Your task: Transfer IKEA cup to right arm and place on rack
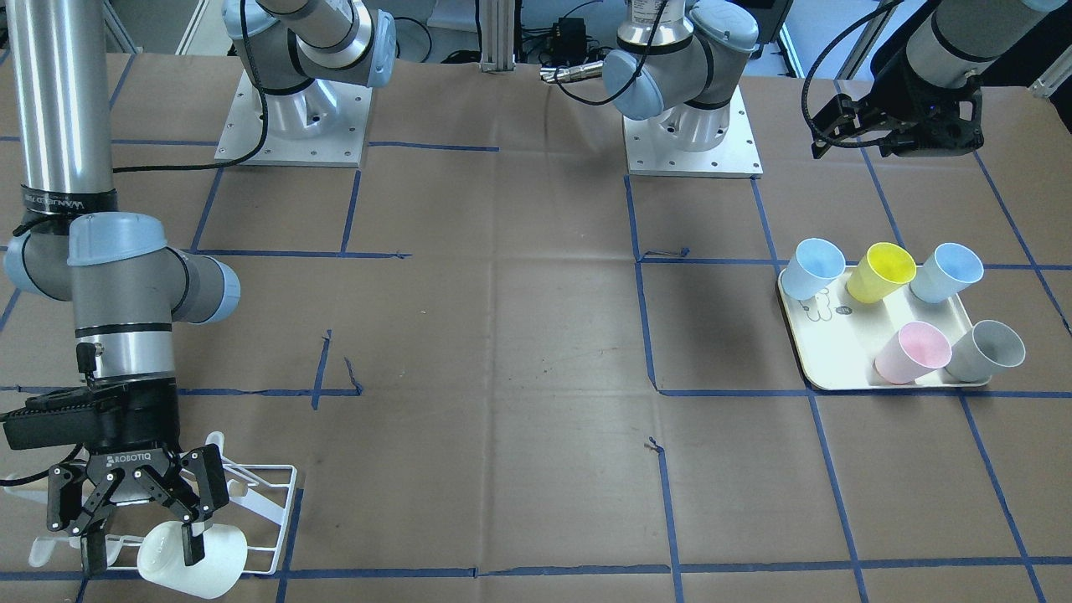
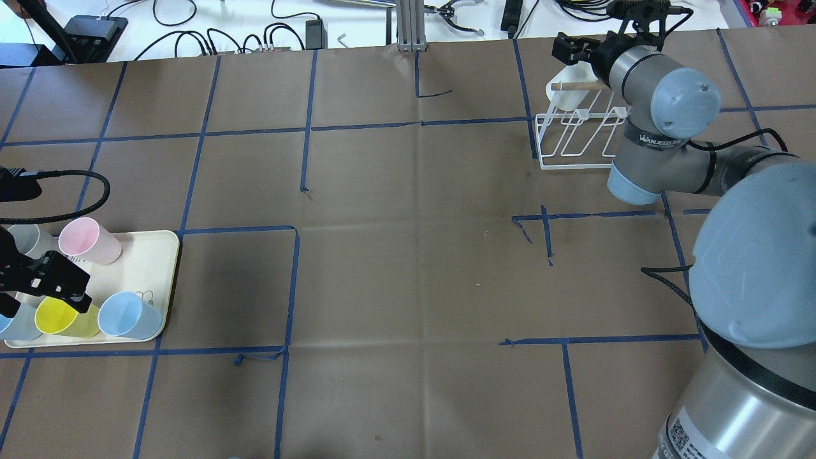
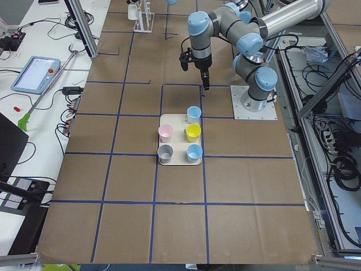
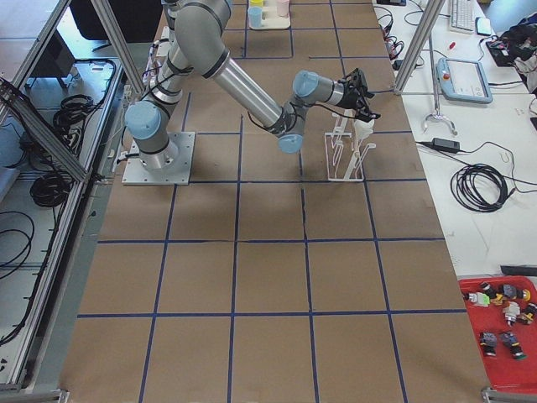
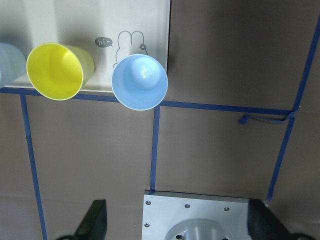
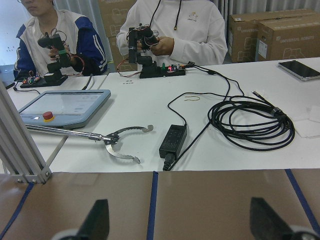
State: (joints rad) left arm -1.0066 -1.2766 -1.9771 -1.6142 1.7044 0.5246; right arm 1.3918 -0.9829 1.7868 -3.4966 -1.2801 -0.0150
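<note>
Brown-papered worktop [image 1: 536, 335] | white cup [image 1: 201, 559] tilted on rack [image 1: 280, 494], far edge, right side | right gripper [image 1: 143, 559] over it, left gripper [image 5: 178, 225]: fingers spread | likely light, stiff, slick; pinch wall near rim.

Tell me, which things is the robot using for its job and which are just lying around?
Job: white plastic cup, white wire rack, right arm's black gripper.
Also for the job: cream rectangular tray, pink plastic cup, yellow cup, grey cup, two light-blue cups.
Lying around: teach pendant, power adapter.

Cream tray [image 1: 842, 347], teach pendant [image 6: 65, 107], power adapter [image 6: 172, 140]
</note>
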